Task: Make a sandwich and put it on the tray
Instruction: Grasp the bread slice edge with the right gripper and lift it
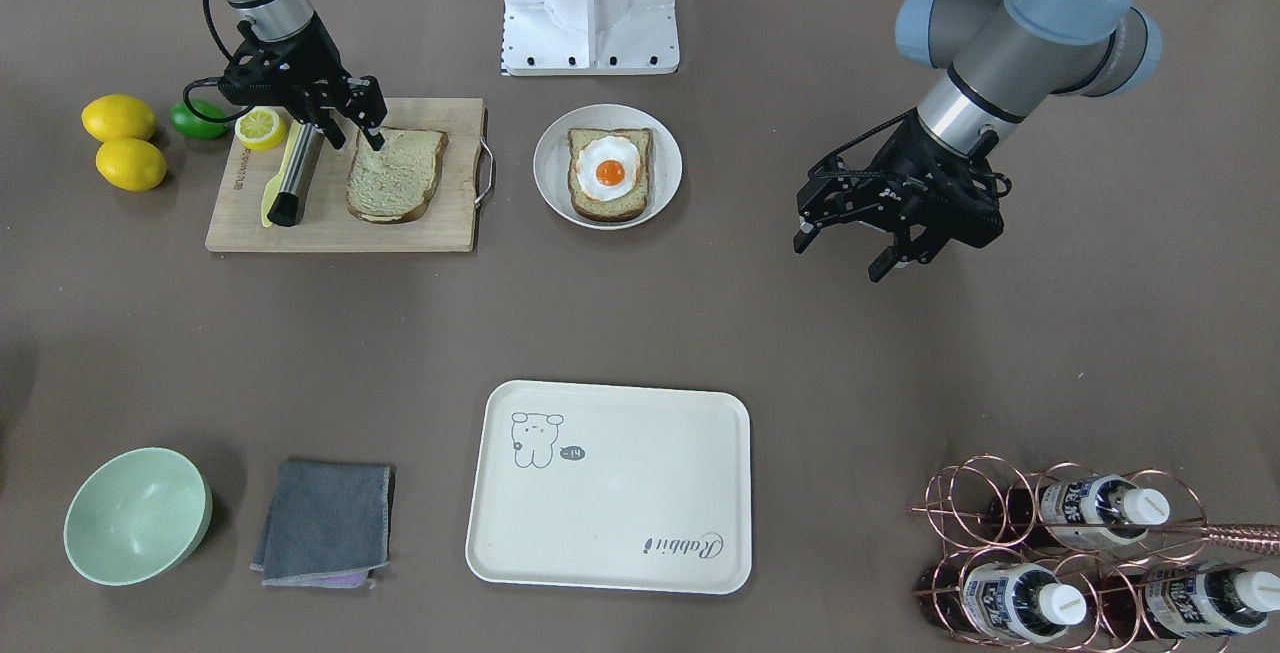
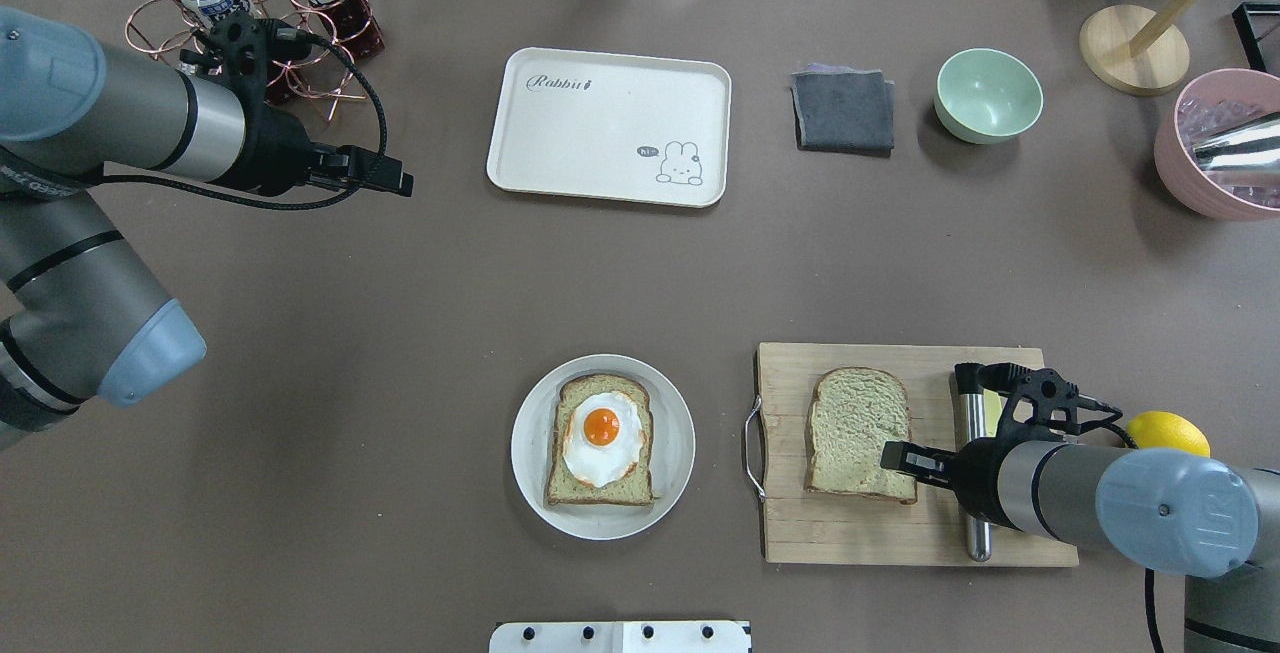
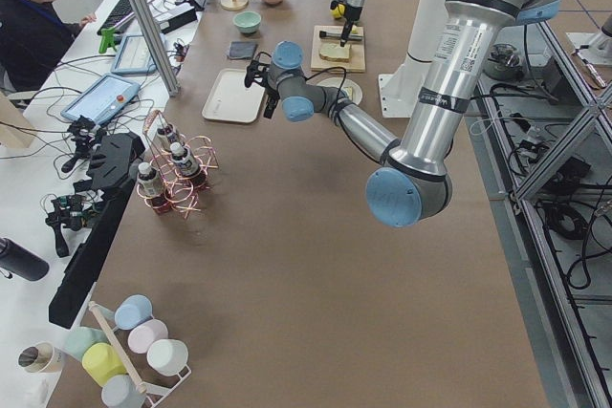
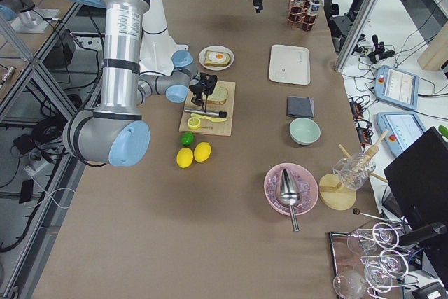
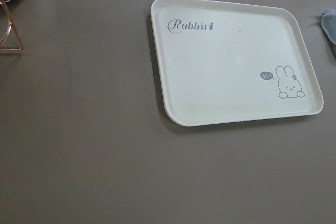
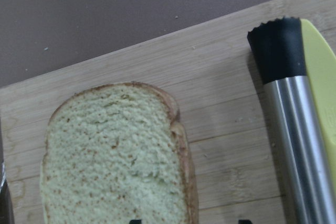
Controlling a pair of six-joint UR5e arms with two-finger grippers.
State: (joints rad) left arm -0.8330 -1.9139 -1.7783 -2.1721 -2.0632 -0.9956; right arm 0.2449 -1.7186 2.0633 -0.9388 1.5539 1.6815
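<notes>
One bread slice with a fried egg (image 2: 601, 438) lies on the round white plate (image 2: 672, 408), with no top slice. A second bread slice (image 2: 858, 431) lies on the wooden cutting board (image 2: 830, 533); it also shows in the right wrist view (image 6: 113, 150). My right gripper (image 1: 356, 141) is open and empty, its fingers down at that slice's edge nearest the steel tool. My left gripper (image 1: 842, 260) is open and empty, hovering above bare table. The cream tray (image 2: 610, 125) is empty; it also shows in the left wrist view (image 5: 231, 61).
A steel tool (image 2: 970, 473) and a yellow knife (image 6: 323, 77) lie on the board beside the slice. Lemons (image 1: 125, 143) and a lime sit past the board, and a half lemon lies on its corner. A green bowl (image 2: 988, 93), a grey cloth (image 2: 843, 111) and a bottle rack (image 1: 1080, 553) stand along the far side.
</notes>
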